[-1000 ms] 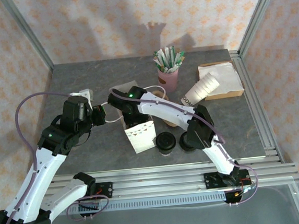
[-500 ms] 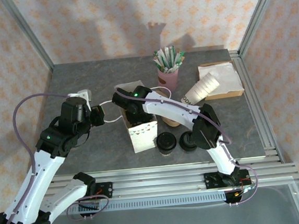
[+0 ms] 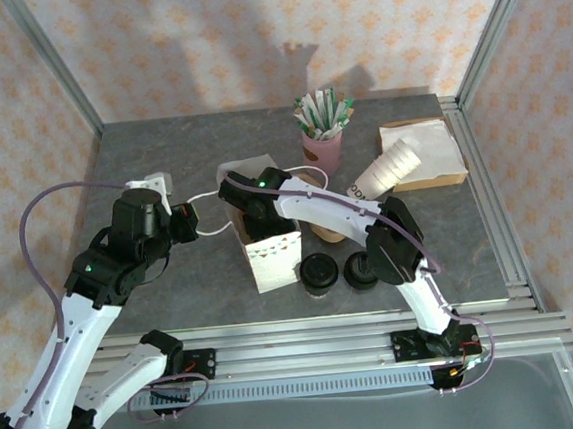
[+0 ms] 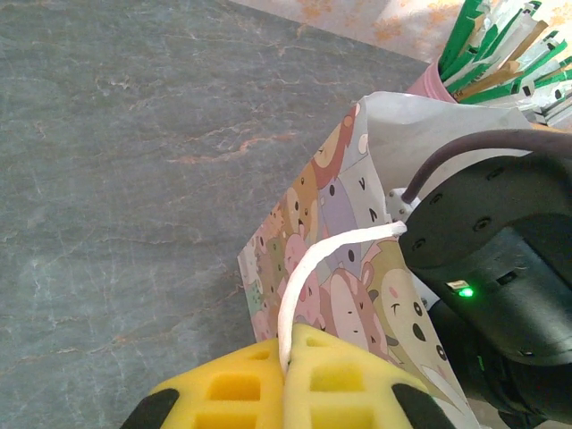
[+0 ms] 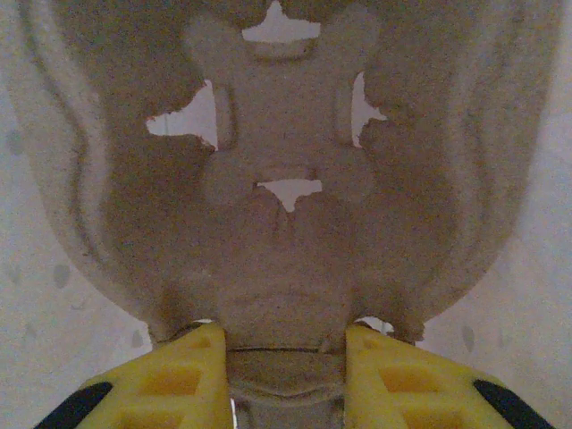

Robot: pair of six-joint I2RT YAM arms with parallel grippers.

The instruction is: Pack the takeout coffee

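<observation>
The takeout coffee (image 3: 318, 270) stands on the counter (image 3: 161, 155) near its near edge, just beside the paper bag (image 3: 273, 258), on the side toward the right edge. Inside the bag, the right pincer (image 5: 286, 347) is clamped on a pulp cup carrier (image 5: 286, 179). The left pincer (image 4: 286, 380) is closed on the bag's white cord handle (image 4: 308, 268).

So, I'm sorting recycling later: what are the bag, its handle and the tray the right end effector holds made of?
The bag looks like matte printed paper: cartoon animals, sharp creased edge. Its handle seems to be white twisted cord, perhaps paper or cotton; strands show. The tray looks like moulded pulp: grainy, dull grey-brown, with rough-edged cut-outs.
</observation>
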